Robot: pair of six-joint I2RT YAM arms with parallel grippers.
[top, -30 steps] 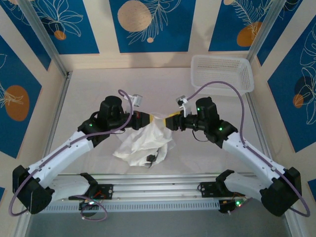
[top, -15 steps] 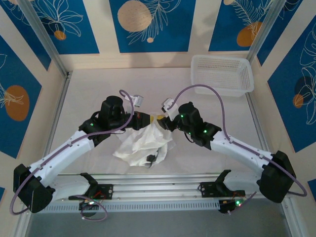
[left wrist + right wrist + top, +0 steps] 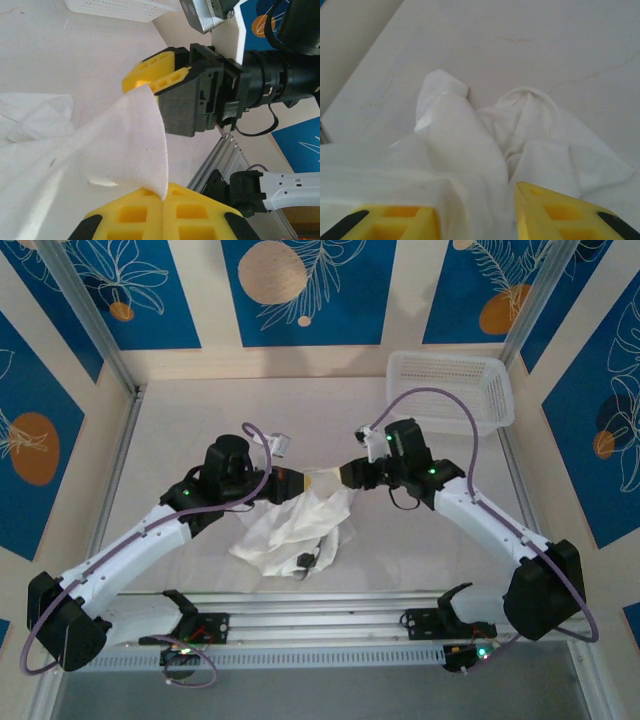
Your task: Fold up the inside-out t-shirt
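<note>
Your left claw (image 3: 303, 483) was clamped shut on an edge of the inside-out t-shirt (image 3: 285, 535). In the left wrist view the thin hem came up out of the seam where the two yellow pads met. It held that edge lifted off the bench (image 3: 200, 420), just left of centre in the top view. I judge the reason was to offer your other arm a stretched, reachable run of cloth.

Your right claw (image 3: 347, 477) sat just beside it, nose to nose, right of centre. In the right wrist view its jaws stood a little apart, with cloth bunched between them and draped over the finger at the lower left of the frame. I could not tell whether they pinched the cloth or only straddled it.

Most of the shirt lay in a crumpled heap on the bench below the two claws, toward the lower centre of the top view, with a small dark label (image 3: 303, 562) at its lower edge. Nothing was spread flat, so by my reading you were at the untangling stage, with no fold made yet.

The count was one t-shirt, one label and two claws, both at the same lifted edge. One white mesh basket (image 3: 447, 358) stood in the upper right of the top view, well apart from the shirt, seemingly parked out of the way.
</note>
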